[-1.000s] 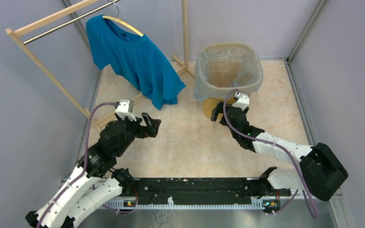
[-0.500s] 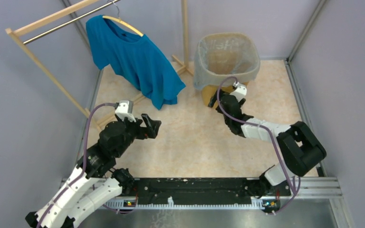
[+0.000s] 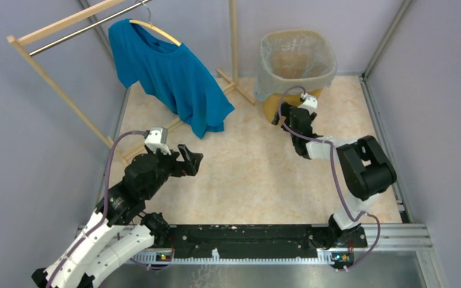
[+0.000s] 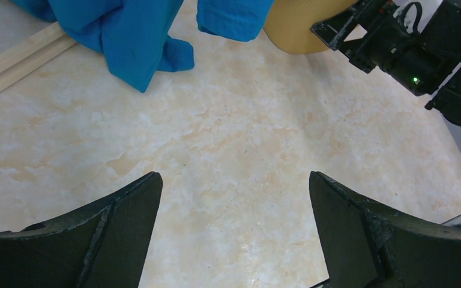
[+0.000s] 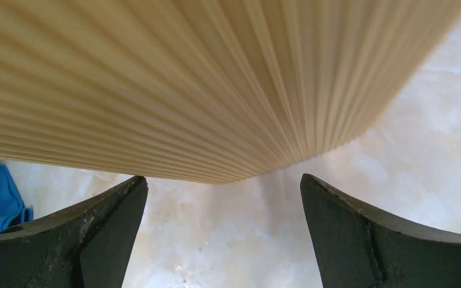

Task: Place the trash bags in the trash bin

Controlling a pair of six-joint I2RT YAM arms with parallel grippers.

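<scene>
The yellow trash bin (image 3: 274, 110) stands at the back right, and the translucent trash bag (image 3: 265, 84) lines it, folded down over the rim. My right gripper (image 3: 293, 111) is low against the bin's near wall. In the right wrist view, its jaws (image 5: 223, 198) are open and empty, and the ribbed yellow wall (image 5: 216, 78) lies just ahead of them. My left gripper (image 3: 193, 159) hovers open over the bare floor at mid-left, far from the bin. In the left wrist view, only floor shows between the jaws (image 4: 234, 192); the bin's base (image 4: 300, 24) is at the top.
A teal-blue T-shirt (image 3: 168, 72) hangs on a wooden clothes rack (image 3: 66, 24) at the back left, its hem near the floor. The rack's base rail (image 4: 18, 57) runs along the floor. Grey walls close in the left, back and right sides.
The right arm has reached farther back, and the bin with its bag has slid toward the back right corner. The left arm has not moved.
</scene>
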